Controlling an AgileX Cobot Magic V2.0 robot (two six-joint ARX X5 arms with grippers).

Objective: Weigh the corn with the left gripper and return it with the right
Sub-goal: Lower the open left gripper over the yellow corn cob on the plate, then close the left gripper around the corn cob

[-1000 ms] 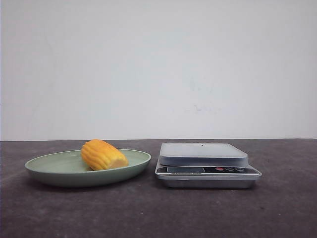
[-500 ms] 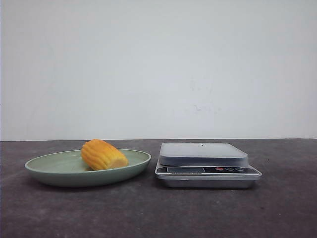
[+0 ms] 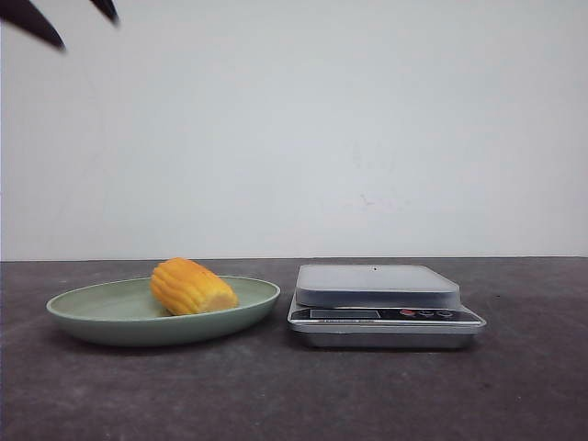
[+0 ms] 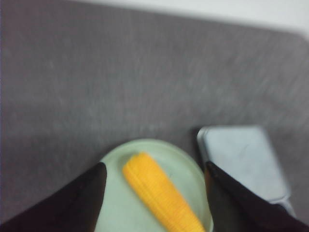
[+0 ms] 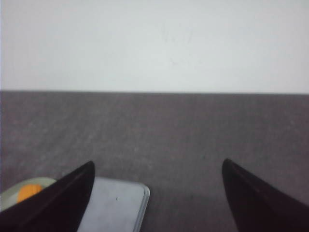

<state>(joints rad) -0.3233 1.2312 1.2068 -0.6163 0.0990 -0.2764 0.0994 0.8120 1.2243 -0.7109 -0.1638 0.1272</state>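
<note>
Grey worktop (image 3: 514,395) w/ white wall behind. Left end effector (image 4: 153,170) hangs high, fingers spread, nothing held; corn (image 4: 161,199) lies on green plate (image 4: 115,212) right below it, scale (image 4: 246,164) nearby.

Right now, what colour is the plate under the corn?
Pale green plate; the front view shows it best, corn on it.
</note>
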